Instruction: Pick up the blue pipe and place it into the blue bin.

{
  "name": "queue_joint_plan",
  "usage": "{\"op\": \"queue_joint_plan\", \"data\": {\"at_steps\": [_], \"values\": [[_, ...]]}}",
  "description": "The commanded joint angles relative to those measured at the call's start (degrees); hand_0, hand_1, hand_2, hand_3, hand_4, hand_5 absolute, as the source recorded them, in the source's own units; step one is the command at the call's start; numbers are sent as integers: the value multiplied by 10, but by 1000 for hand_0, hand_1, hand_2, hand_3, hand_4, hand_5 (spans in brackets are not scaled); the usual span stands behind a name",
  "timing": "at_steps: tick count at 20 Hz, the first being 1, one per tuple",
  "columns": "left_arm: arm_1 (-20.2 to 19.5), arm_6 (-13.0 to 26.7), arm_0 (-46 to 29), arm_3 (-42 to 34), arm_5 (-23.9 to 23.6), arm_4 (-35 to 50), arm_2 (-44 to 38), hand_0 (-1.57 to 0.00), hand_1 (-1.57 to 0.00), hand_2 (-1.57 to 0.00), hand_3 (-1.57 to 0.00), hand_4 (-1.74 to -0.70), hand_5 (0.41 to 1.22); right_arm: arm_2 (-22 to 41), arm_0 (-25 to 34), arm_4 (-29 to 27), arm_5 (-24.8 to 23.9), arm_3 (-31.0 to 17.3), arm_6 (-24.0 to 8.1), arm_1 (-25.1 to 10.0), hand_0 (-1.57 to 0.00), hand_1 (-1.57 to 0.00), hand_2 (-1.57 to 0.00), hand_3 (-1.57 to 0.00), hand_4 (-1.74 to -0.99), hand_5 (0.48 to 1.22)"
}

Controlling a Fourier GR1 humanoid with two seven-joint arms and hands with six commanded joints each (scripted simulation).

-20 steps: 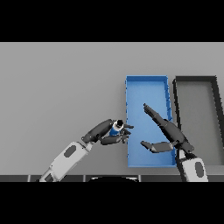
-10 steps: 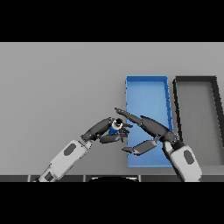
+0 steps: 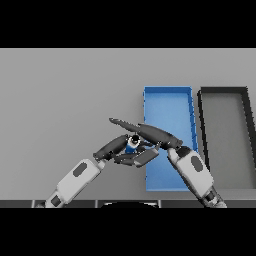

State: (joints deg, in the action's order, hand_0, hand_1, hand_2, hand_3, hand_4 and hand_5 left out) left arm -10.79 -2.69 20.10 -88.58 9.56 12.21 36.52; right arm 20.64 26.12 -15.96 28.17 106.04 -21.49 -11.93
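**Handover of the blue pipe beside the bin**

The grey surface [image 3: 65, 95] fills most of the frame. I read two trays on it: the blue bin [image 3: 167, 92] at centre right and a dark bin [image 3: 224, 91] just beside it at the far right, long sides parallel.

My right hand [image 3: 150, 133] reaches from the lower right across the blue bin's left wall, fingers straight and extended toward frame centre, closed on nothing. My left hand [image 3: 120, 146] comes in from the lower left with fingers curled round the blue pipe [image 3: 132, 146], which sits just left of the blue bin's left wall, between the two hands. Whether the pipe rests on the surface or is lifted, I cannot tell.

Procedure, as I judge it: I would bring the right fingers fully around the pipe before relaxing the left hand. Releasing early risks the pipe rolling off outside the bin. Once the grip is secure, I carry it right, clear of the wall, and lower it into the blue bin, not the dark one.
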Motion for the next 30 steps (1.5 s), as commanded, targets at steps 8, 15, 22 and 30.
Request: {"op": "queue_joint_plan", "data": {"at_steps": [8, 15, 22, 30], "values": [[-23, 16, 11, -12, -21, -61, 17, -895, -867, -845, -656, -1637, 1221, 24, 40, -23, 32, -38, 2, 25, -872, -886, -886, -701, -1503, 573], [-2, -20, -6, -7, -13, -10, 2, -1429, -1423, -1419, -588, -1719, 1214, 24, 32, -2, 16, -48, 20, 40, -1424, -1427, -1427, -1376, -1456, 1010], [-27, -41, 13, -3, -8, -28, 15, -1407, -1190, -1242, -518, -1544, 1219, 12, 9, 8, 47, -29, 18, 64, -1540, -1541, -1541, -1530, -1477, 1177], [-37, -31, 22, 4, 34, -63, 7, -256, -210, -214, -86, -950, 964, -4, -7, 26, 68, -10, -9, 110, -1566, -1566, -1566, -1564, -1484, 1214]]}}
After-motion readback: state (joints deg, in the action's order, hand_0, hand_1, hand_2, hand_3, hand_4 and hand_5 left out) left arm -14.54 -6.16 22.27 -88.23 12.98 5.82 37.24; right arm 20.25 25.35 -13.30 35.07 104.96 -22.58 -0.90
